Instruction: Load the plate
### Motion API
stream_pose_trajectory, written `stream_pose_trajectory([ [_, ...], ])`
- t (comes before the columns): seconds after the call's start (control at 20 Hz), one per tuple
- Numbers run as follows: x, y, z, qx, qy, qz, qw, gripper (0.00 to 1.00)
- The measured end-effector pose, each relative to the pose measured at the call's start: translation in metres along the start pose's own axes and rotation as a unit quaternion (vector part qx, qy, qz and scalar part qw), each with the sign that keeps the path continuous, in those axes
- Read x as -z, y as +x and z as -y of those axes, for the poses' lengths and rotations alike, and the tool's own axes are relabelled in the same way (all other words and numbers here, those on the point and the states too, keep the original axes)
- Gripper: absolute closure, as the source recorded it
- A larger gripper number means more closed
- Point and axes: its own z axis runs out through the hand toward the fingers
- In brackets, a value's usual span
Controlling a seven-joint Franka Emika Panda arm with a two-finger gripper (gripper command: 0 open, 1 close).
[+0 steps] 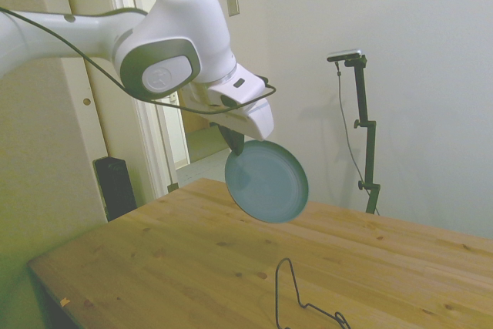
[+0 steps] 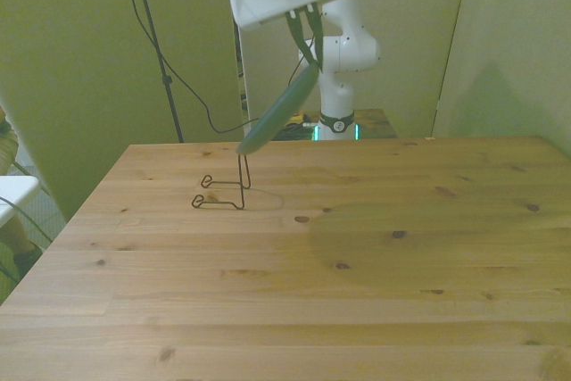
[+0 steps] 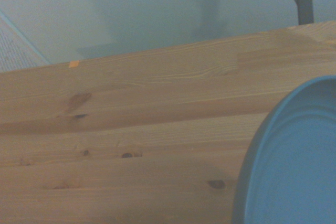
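Bare wooden surface (image 2: pixel 285 310) lying nearest, the wire rack (image 2: pixel 223 192) sitting on it beyond, and the hand (image 2: pixel 308 28) is hanging above, pinching the teal plate (image 2: pixel 278 115) by its upper rim, tilted edge-down, lower edge just over the rack's upright loop.

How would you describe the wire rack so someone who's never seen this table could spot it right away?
Start at the wooden table and look beneath the gripper, which holds the teal plate tilted in the air. Under the plate's lower edge, toward the front view's left, the thin black wire rack stands on the wood. It is the only thing resting on the tabletop: a bare bent wire, not a solid disc like the plate.
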Motion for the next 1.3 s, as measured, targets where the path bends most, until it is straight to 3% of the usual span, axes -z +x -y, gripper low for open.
stream_pose_trajectory([
  [0.45,0.051,0.032,-0.083,-0.058,0.056,0.041,0.9959,1.0],
  [0.9,0.045,0.05,-0.113,-0.085,0.053,0.048,0.9939,1.0],
  [1.3,0.045,0.099,-0.174,-0.137,0.1,0.07,0.983,1.0],
])
